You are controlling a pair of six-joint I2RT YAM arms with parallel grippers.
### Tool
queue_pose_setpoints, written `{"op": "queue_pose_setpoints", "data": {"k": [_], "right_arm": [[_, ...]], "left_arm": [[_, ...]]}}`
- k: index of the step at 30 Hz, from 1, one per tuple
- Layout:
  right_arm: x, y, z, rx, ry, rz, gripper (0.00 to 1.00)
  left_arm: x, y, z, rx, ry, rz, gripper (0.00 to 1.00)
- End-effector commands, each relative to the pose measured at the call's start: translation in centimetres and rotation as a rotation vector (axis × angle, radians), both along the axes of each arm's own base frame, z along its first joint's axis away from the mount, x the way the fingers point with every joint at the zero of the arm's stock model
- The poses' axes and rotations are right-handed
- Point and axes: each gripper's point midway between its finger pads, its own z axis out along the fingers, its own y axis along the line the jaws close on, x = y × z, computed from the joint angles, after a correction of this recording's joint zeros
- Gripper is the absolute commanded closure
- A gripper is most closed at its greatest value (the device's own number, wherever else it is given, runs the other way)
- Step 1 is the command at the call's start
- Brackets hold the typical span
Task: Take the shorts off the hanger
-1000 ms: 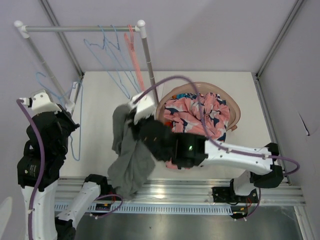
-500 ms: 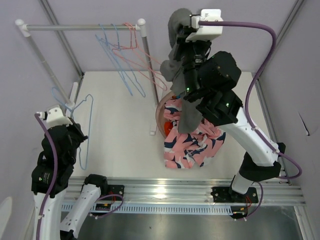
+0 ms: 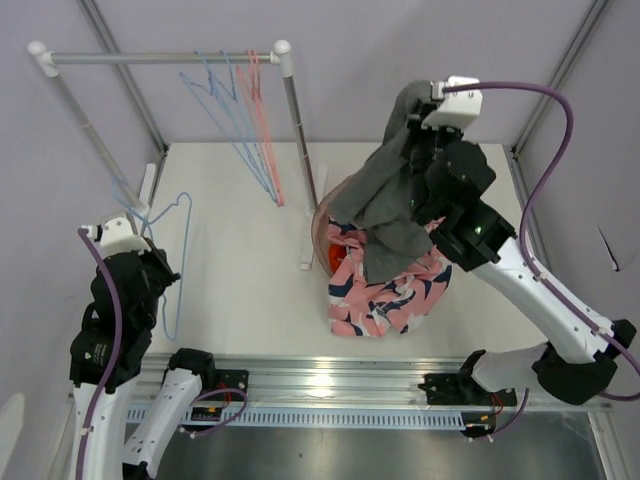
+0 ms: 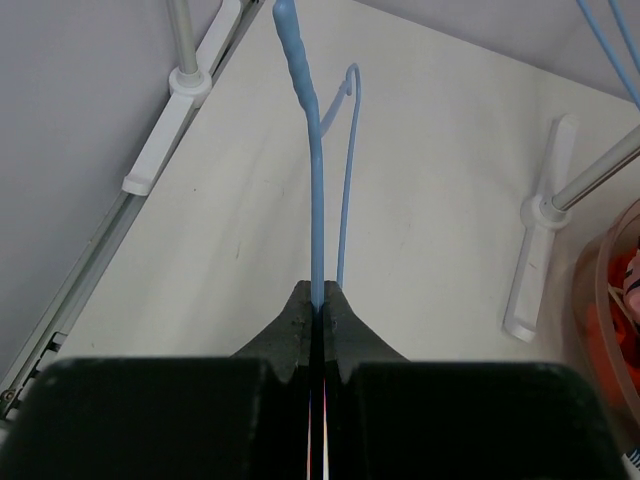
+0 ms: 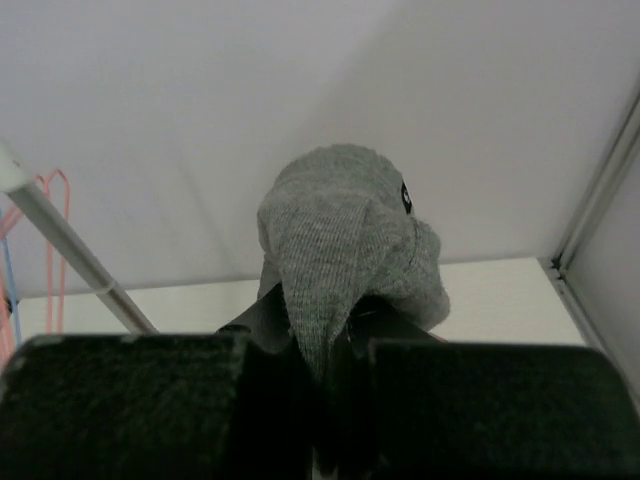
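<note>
Two grips for you — your left gripper [image 4: 318, 303] pinches the blue hanger [image 4: 314, 180], your right gripper [image 5: 320, 345] clamps the grey shorts [image 3: 385, 208], well apart from the rack [image 3: 160, 57].

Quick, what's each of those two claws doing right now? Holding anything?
Left gripper: closed, holding the blue hanger.
Right gripper: closed, holding the grey shorts.

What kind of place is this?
Probably a robot practice booth dressed up like a laundry corner: a clothes rail with wire hangers, a basket full of clothes, and plain walls all round.
</note>
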Motion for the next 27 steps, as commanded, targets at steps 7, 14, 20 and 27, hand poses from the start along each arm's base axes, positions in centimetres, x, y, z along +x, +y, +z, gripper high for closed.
{"op": "queue_pose_setpoints", "data": {"k": [7, 14, 20, 27], "right_arm": [[1.2, -2.5, -27.1, 0.27, 0.393, 0.045, 1.0], [-0.4, 1.6, -40.3, 0.205, 0.741, 0.197, 0.01], [-4.5, 3.6, -40.3, 0.206, 0.75, 0.222, 0.01], [-11.4, 6.4, -40.9, 0.189, 0.743, 0.359, 0.01]], "left_arm": [[1.9, 0.7, 5.3, 0.001, -0.108, 0.052, 1.0], [4.5, 0.9, 11.1, 0.038, -0.184, 0.07, 1.0], [8.7, 0.1, 14.3, 0.089, -0.205, 0.03, 1.0], [14.4, -0.2, 17.7, 0.177, -0.218, 0.026, 1.0]]}}
